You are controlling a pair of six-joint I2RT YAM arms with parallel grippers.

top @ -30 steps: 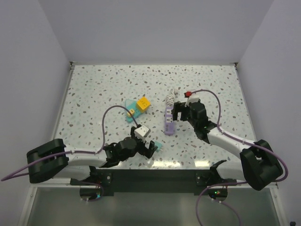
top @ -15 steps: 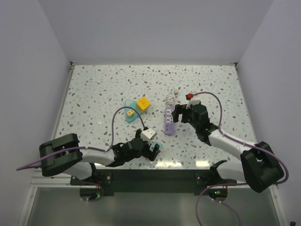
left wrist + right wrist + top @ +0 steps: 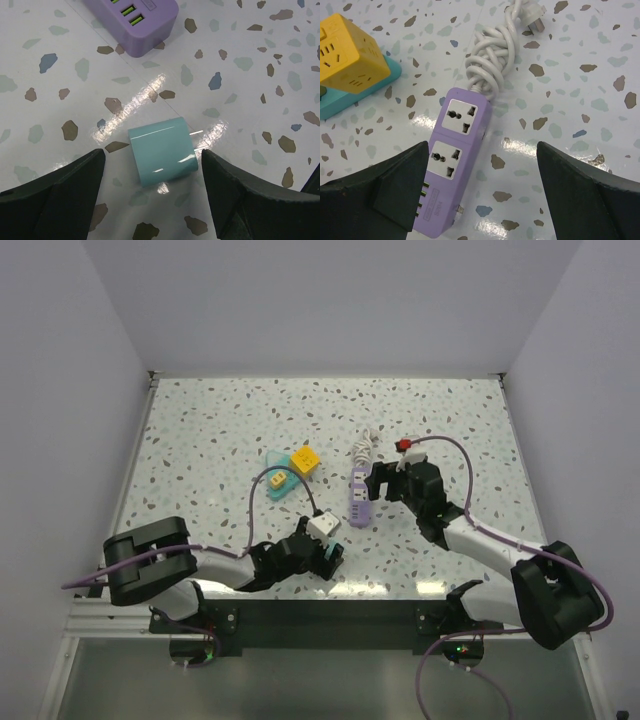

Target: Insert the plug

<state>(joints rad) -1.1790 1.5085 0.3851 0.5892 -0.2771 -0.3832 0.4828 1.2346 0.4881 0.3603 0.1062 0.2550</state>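
Observation:
A teal plug block (image 3: pixel 161 156) lies on its side on the speckled table, its metal prongs (image 3: pixel 199 134) pointing right. My left gripper (image 3: pixel 152 151) is open and low over it, with one finger on either side and gaps between. In the top view the left gripper (image 3: pixel 322 558) is at the near edge by the teal plug (image 3: pixel 336 552). The purple power strip (image 3: pixel 455 160) lies flat with two white sockets facing up. My right gripper (image 3: pixel 482 145) is open and empty above its right edge; it also shows in the top view (image 3: pixel 373 483) beside the strip (image 3: pixel 359 500).
A coiled white cord (image 3: pixel 495 55) runs from the strip's far end to its white plug (image 3: pixel 532 12). A yellow socket cube (image 3: pixel 350 60) sits on a teal flat base (image 3: pixel 357 95) to the left. The strip's near end (image 3: pixel 135 20) lies beyond the teal plug.
My left arm has moved down and slightly right, so the open gripper now straddles the teal plug. My right gripper has shifted slightly and stays over the strip.

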